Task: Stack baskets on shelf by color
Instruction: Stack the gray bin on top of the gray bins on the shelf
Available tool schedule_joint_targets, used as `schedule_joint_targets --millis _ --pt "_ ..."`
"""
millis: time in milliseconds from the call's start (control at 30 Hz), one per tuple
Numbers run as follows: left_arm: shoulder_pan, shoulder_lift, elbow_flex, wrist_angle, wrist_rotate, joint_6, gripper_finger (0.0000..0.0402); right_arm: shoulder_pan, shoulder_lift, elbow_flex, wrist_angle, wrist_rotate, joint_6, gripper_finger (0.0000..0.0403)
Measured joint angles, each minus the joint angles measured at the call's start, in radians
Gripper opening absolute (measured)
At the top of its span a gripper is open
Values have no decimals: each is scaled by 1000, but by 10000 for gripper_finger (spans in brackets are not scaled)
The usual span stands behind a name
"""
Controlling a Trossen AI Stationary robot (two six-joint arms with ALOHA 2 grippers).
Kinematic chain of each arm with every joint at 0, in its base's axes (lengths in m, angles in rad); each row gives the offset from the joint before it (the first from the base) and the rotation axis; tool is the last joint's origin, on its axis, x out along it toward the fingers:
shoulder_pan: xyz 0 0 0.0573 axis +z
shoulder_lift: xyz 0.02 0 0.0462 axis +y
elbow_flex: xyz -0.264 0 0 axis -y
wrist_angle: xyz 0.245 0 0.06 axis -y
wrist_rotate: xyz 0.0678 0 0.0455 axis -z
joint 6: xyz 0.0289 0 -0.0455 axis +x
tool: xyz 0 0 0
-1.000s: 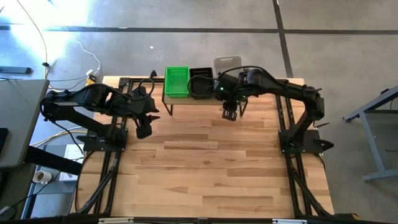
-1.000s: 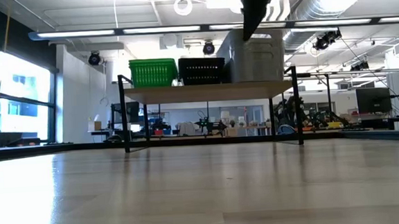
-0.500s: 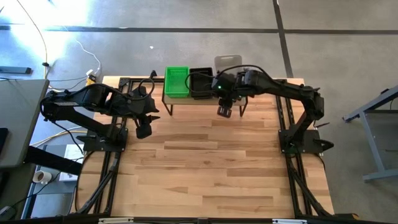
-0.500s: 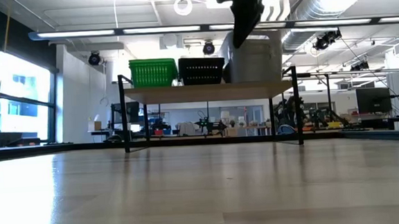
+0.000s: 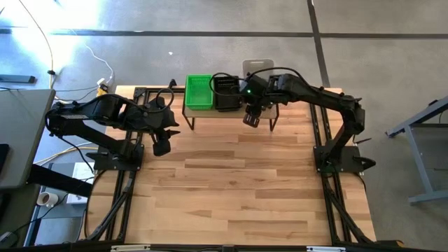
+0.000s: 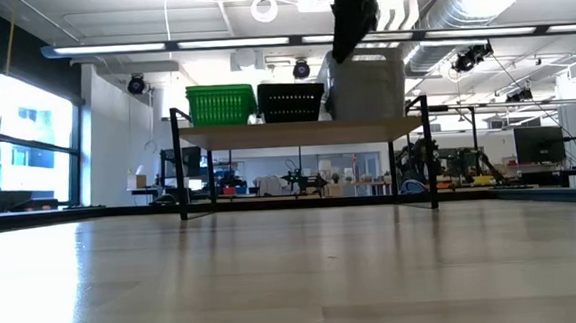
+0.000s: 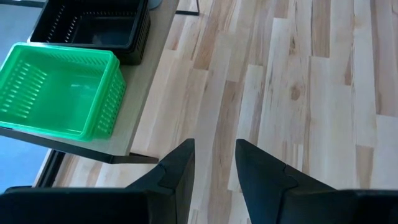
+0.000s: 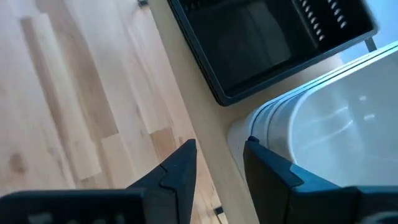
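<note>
Right fingers (image 8: 261,165) nearer grey basket (image 8: 329,134)

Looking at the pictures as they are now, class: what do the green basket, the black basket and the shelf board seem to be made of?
Green basket: probably moulded plastic, glossy, with slotted walls. Black basket: likely the same plastic, darker and duller, with slotted walls too. Shelf: a pale, matt board, seemingly wood or laminate, on thin dark legs that look like metal.

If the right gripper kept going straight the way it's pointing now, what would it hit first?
Most likely the shelf: in the wrist view the right gripper, fingers slightly apart and empty, aims at its front edge, between the black basket and the grey basket. Depth is unclear; the grey basket's rim may come first.
</note>
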Motion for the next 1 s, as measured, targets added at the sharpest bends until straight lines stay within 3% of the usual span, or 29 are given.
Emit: schedule_joint_targets --millis 100,233,533,700,1000 --pt "0 0 0 0 0 -1 106 18 -1 63 -44 -3 17 118" --pt "0 0 0 0 0 -1 106 26 -1 155 -104 72 13 118" --pt "0 0 0 0 -3 0 106 -74 -2 249 -234 250 25 118" --pt "0 0 0 0 -3 1 106 -139 18 247 -361 211 43 118" --pt "0 0 0 0 -2 -1 106 -143 51 247 -366 114 46 118"
